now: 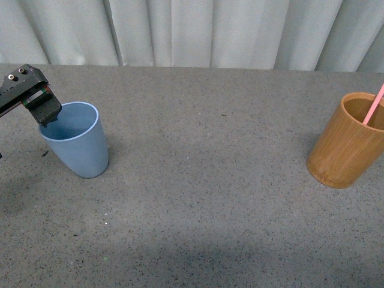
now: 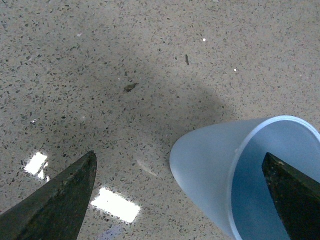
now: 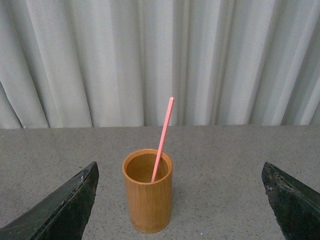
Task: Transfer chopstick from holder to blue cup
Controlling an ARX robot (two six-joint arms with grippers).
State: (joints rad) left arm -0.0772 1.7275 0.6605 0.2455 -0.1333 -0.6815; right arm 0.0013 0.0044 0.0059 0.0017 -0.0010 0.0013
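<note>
My left gripper point(image 2: 179, 157) is straddling the blue cup point(image 1: 81, 147) rim, jaws apart, which both the left wrist view and the overhead view are revealing. My right gripper point(image 3: 180, 167), showing only in its wrist view, is gaping wide, facing the holder point(image 3: 147, 200), with the chopstick point(image 3: 162, 140) leaning inside.

The chopstick point(image 1: 373, 105) is salmon-pink and straight. It leans inside the holder point(image 1: 345, 147), its upper part clear of the rim. The holder, an orange-brown bamboo cylinder, stands upright at the right of the desk point(image 1: 210, 198). The blue cup point(image 1: 78, 144), light blue and tapered, stands far left, well apart.
</note>
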